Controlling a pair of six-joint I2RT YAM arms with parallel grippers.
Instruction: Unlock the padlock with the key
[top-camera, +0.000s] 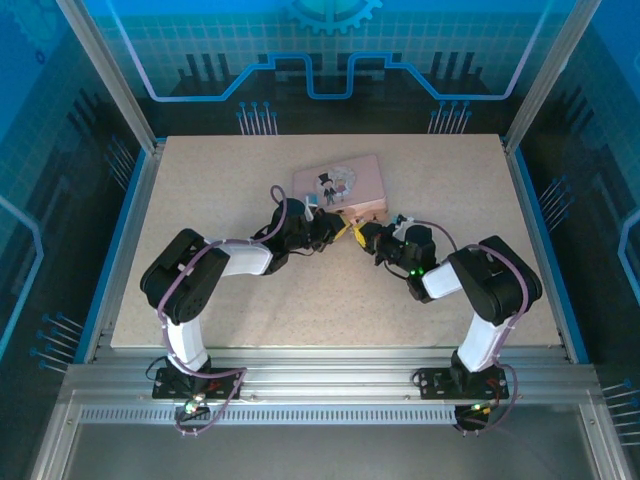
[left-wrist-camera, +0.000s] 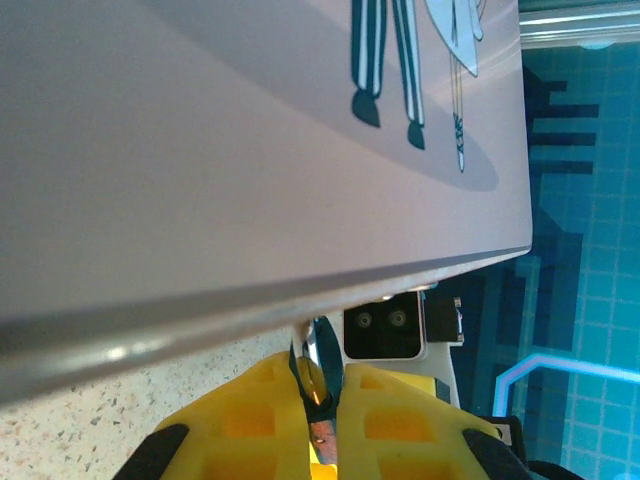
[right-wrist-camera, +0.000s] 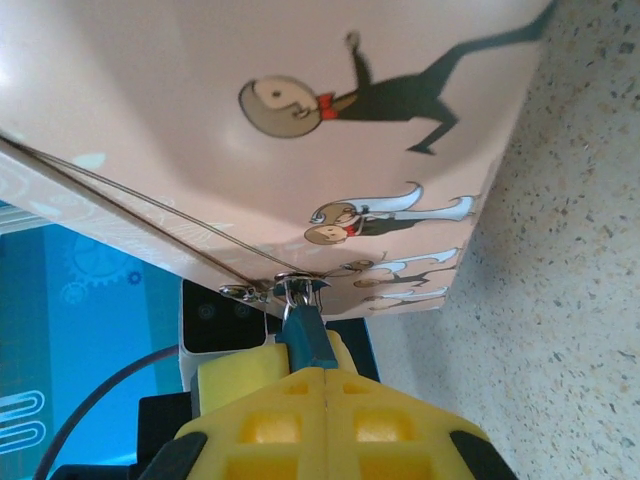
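The padlock (right-wrist-camera: 306, 341) has a small teal body, and its thin silvery shackle (right-wrist-camera: 300, 293) hangs through the clasp on the pink box's (right-wrist-camera: 300, 120) front edge. My right gripper (right-wrist-camera: 325, 372) is shut on the padlock's body just under that clasp. In the left wrist view my left gripper (left-wrist-camera: 322, 368) is shut on the key (left-wrist-camera: 310, 373), a thin silvery piece between the yellow fingers, right against the teal padlock (left-wrist-camera: 330, 352) below the box's edge (left-wrist-camera: 200, 150). From above, both grippers, left (top-camera: 338, 230) and right (top-camera: 372, 238), meet at the box's near side.
The pink box (top-camera: 338, 185) with its cartoon picture lies at the middle back of the speckled table (top-camera: 220, 290). Blue walls and metal posts enclose the table. Each wrist camera faces the other arm's camera housing (left-wrist-camera: 385, 320) at close range.
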